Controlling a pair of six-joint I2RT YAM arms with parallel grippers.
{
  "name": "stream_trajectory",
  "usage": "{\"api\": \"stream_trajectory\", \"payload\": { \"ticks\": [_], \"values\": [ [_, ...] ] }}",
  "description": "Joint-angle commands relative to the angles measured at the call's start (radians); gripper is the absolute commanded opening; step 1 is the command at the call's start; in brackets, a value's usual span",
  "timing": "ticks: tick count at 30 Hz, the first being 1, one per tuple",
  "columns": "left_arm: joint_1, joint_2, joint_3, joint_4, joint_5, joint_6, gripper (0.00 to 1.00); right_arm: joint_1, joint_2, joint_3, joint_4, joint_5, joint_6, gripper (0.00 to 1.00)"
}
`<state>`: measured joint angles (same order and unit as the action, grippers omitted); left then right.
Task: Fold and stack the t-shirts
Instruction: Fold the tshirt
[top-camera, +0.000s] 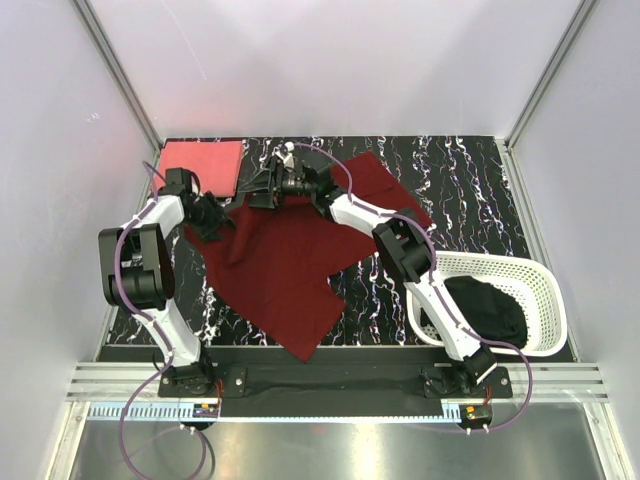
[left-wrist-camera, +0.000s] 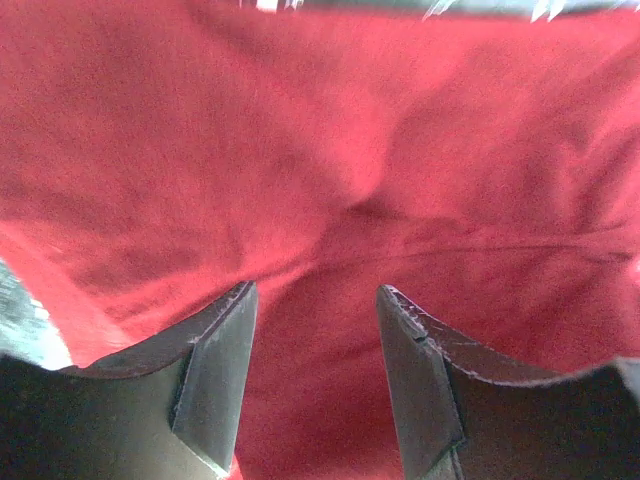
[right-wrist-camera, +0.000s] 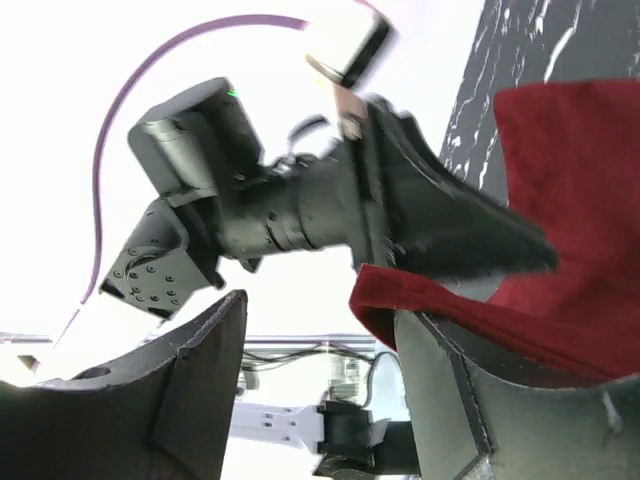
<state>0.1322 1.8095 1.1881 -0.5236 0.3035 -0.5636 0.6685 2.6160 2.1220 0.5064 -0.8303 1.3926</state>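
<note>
The dark maroon t-shirt (top-camera: 290, 260) lies spread and rumpled across the middle of the table. My left gripper (top-camera: 213, 217) is open at its left edge; in the left wrist view the gripper (left-wrist-camera: 315, 295) has its jaws apart just over the red cloth (left-wrist-camera: 330, 140). My right gripper (top-camera: 263, 190) is open at the shirt's far edge. In the right wrist view the gripper (right-wrist-camera: 318, 305) has a fold of maroon cloth (right-wrist-camera: 570, 200) resting on its right finger. The coral pink t-shirt (top-camera: 200, 165) lies folded flat at the far left. The black t-shirt (top-camera: 490, 305) is in the basket.
The white lattice basket (top-camera: 545, 295) stands at the near right, beside the right arm. The table top is black marble pattern (top-camera: 470, 190), with white walls close on three sides. The left arm's wrist (right-wrist-camera: 300, 200) fills the right wrist view, close to my right gripper.
</note>
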Motion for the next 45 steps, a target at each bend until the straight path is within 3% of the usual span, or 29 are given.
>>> {"api": "stream_trajectory", "payload": {
  "ticks": [1, 5, 9, 19, 25, 30, 33, 38, 41, 45],
  "values": [
    [0.015, -0.001, 0.079, -0.015, -0.04, 0.067, 0.56, 0.005, -0.046, -0.038, 0.019, 0.003, 0.069, 0.68],
    [0.023, 0.013, 0.099, -0.012, 0.008, 0.071, 0.56, -0.01, -0.207, -0.242, -0.196, 0.04, -0.202, 0.71],
    [0.026, 0.017, 0.096, -0.004, 0.045, 0.07, 0.56, -0.012, -0.269, -0.278, -0.394, 0.063, -0.383, 0.75],
    [0.026, 0.019, 0.076, 0.013, 0.075, 0.065, 0.56, -0.01, -0.243, -0.346, -0.402, 0.039, -0.51, 0.78],
    [0.026, 0.013, 0.056, 0.02, 0.08, 0.057, 0.56, -0.027, -0.318, -0.34, -0.716, 0.448, -0.664, 0.8],
    [0.026, 0.004, 0.044, 0.025, 0.074, 0.06, 0.56, -0.026, -0.372, -0.274, -0.928, 0.578, -0.838, 0.86],
    [0.026, 0.001, 0.033, 0.031, 0.085, 0.054, 0.56, -0.026, -0.457, -0.347, -0.942, 0.64, -0.882, 0.85],
    [0.027, -0.01, 0.022, 0.033, 0.085, 0.057, 0.56, 0.014, -0.574, -0.531, -0.824, 0.496, -0.897, 0.79],
    [0.026, -0.021, 0.015, 0.039, 0.091, 0.056, 0.56, 0.035, -0.557, -0.542, -0.746, 0.334, -0.83, 0.74],
    [0.026, -0.039, 0.001, 0.037, 0.095, 0.053, 0.55, 0.077, -0.487, -0.528, -0.596, 0.258, -0.704, 0.72]
  ]
}}
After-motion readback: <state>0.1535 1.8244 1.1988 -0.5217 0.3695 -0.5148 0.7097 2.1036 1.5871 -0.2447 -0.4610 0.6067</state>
